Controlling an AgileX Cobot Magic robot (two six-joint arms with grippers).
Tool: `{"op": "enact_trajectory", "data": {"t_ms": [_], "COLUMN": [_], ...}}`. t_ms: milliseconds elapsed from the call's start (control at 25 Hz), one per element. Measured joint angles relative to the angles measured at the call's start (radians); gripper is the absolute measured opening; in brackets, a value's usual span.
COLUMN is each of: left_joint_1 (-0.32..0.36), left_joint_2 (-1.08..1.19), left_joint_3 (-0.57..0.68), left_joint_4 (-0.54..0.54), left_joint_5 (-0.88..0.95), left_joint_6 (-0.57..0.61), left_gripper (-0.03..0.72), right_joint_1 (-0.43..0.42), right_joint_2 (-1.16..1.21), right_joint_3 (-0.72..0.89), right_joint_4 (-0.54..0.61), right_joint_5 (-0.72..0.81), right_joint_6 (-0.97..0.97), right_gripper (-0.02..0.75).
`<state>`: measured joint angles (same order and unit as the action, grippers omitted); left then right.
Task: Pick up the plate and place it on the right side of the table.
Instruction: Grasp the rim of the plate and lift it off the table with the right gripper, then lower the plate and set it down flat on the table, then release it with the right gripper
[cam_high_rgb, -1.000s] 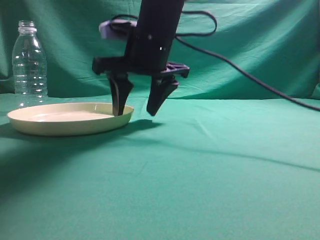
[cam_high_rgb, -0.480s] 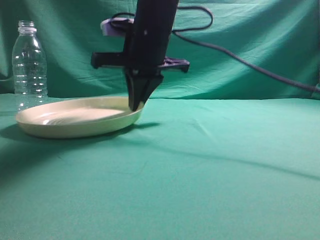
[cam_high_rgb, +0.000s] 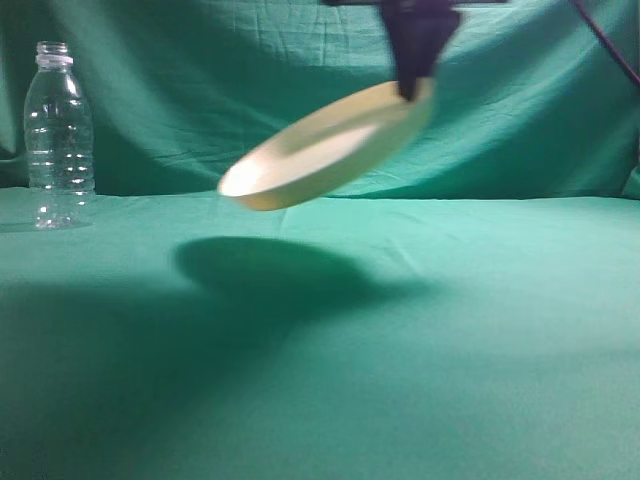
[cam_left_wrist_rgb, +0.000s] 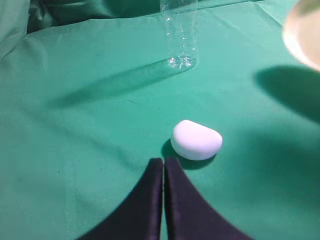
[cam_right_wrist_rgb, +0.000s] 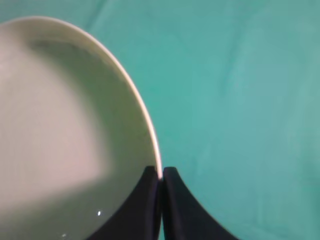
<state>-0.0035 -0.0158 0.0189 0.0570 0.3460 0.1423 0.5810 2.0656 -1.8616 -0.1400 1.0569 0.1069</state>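
The right gripper (cam_high_rgb: 411, 88), fingers pinched together on the rim, holds the plate (cam_high_rgb: 325, 147) tilted in the air above the table (cam_high_rgb: 450, 330); the left gripper (cam_left_wrist_rgb: 163, 167) is closed and empty beside a white object (cam_left_wrist_rgb: 196, 140).

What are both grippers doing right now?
Left gripper: closed, holding nothing.
Right gripper: closed on the plate rim, plate tilted in the air.

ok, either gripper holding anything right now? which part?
The right gripper pinches the plate by its rim at the raised edge; the plate hangs tilted, off the table. The left gripper is shut on nothing.
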Motion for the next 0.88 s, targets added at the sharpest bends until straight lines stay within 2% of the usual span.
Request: {"op": "enact_trajectory", "data": {"t_ms": [120, 360, 560, 720, 880], "left_joint_1": [0.000, 0.000, 0.000, 0.000, 0.000], "left_joint_2": [0.000, 0.000, 0.000, 0.000, 0.000], "left_joint_3": [0.000, 0.000, 0.000, 0.000, 0.000], "left_joint_4": [0.000, 0.000, 0.000, 0.000, 0.000], "left_joint_5": [0.000, 0.000, 0.000, 0.000, 0.000], "left_joint_6": [0.000, 0.000, 0.000, 0.000, 0.000], "left_gripper": [0.000, 0.000, 0.000, 0.000, 0.000], "right_joint_1": [-0.081, -0.297, -0.463, -0.518, -0.521], "right_joint_2": [-0.117, -0.326, -0.362, -0.343, -0.289], "right_joint_3": [0.154, 0.498, 0.684, 0.741, 0.745], "right_joint_4": [-0.022, -0.032, -0.035, -0.035, -0.048], "right_joint_5": [-0.017, -0.164, -0.290, -0.389, -0.422], "right_joint_6": [0.002, 0.008, 0.008, 0.004, 0.004], "right_gripper": [0.000, 0.000, 0.000, 0.000, 0.000]}}
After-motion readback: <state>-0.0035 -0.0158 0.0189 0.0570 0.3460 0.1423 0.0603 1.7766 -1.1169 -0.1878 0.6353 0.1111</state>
